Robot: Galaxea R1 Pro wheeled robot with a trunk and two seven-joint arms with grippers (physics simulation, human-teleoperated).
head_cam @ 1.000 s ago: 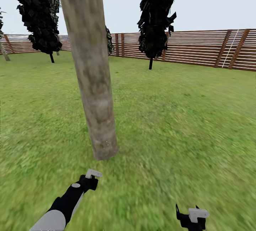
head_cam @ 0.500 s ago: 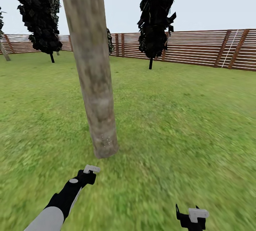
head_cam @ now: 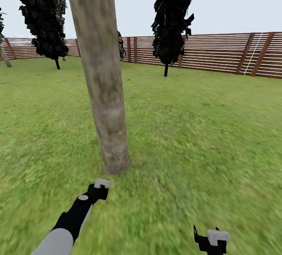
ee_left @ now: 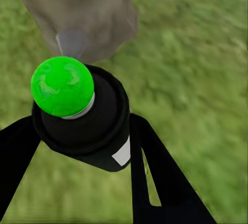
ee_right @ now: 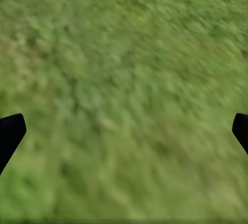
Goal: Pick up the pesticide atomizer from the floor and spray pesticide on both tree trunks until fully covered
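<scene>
1. Plainly, the left gripper (ee_left: pixel 77 146) had its jaws closed around the pesticide atomizer (ee_left: pixel 85 125), the dark fingers pressing its black body on either side; the dot on its top showed green, not red, in the left wrist view.
2. In the head view the left gripper (head_cam: pixel 100 187) hung low over the grass (head_cam: pixel 203 137), just near of the base of the tree trunk (head_cam: pixel 102 74), with the atomizer aimed at the foot of it.
3. A scatter of tiny white pesticide specks (head_cam: pixel 118 151) sat only on the lowest part of the trunk; the bark above looked bare, so coverage seemed barely begun.
4. The right gripper (head_cam: pixel 210 239) waited at the near right, jaws spread wide and empty over the lawn.
5. Risks, as a judgement: with the nozzle held so low, the spray could keep landing on the same patch or on the grass, leaving the upper trunk untreated.
6. A slack grip could let the bottle twist and throw the aim off.
7. Two dark columnar trees (head_cam: pixel 172 19) stood far off by the wooden fence (head_cam: pixel 219 53); spraying them by mistake would waste effort.
</scene>
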